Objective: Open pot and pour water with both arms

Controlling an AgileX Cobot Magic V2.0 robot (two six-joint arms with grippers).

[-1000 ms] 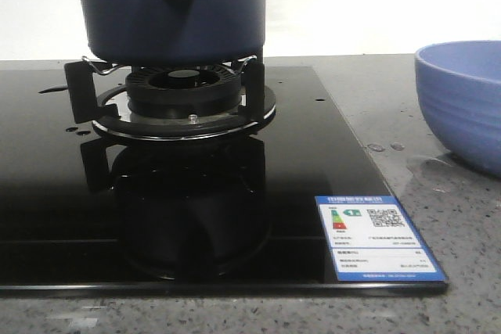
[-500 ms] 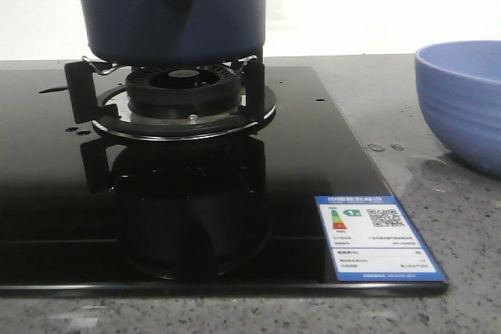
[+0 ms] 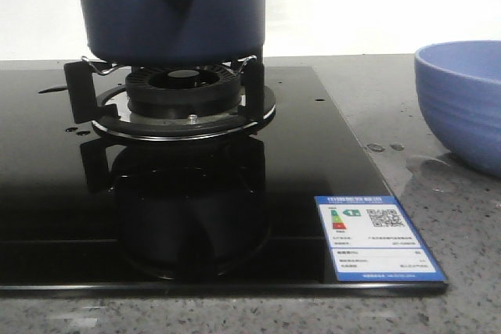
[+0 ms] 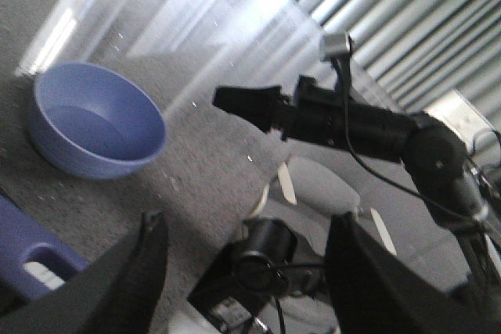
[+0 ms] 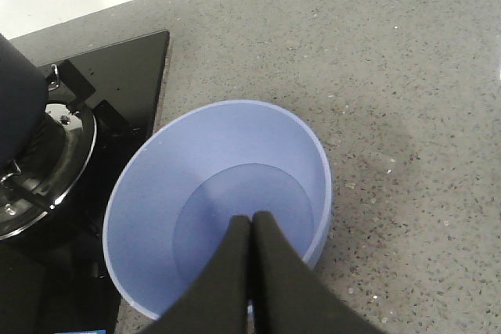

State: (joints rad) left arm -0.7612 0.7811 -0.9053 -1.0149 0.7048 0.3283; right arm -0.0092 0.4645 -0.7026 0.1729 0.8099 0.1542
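- Pot: the large dark navy-blue round pot with straight matte sides point(image 3: 174, 7) sits on the black metal burner stand point(image 3: 182, 93) of the glossy black glass hob point(image 3: 235, 185). Its handle stub with the round hole faces the front camera; the top is cropped, so whether the lid is on cannot be told.
- Bowl: the lighter periwinkle-blue round bowl point(image 5: 223, 201) stands on the grey speckled stone surface point(image 5: 391, 76), just beside the hob's right edge. A shallow pool of what looks like water lies in its bottom.
- Right gripper point(image 5: 252, 220): black fingers pressed together, holding nothing, hanging over the bowl's interior.
- Left gripper point(image 4: 243, 271): fingers spread wide apart, nothing between them. Its camera looks across the surface to the bowl and the right arm (black, with cabling). A blue slotted part shows at the frame corner, identity unclear.
- Step, as judged: neither arm is on the pot, so this reads as a between-grasps moment, either before opening or after a pour. Water in the bowl hints at the latter, not proven.
- Next move calls for: the left gripper lined up on the handle stub, and the right one opened before reaching for the lid.
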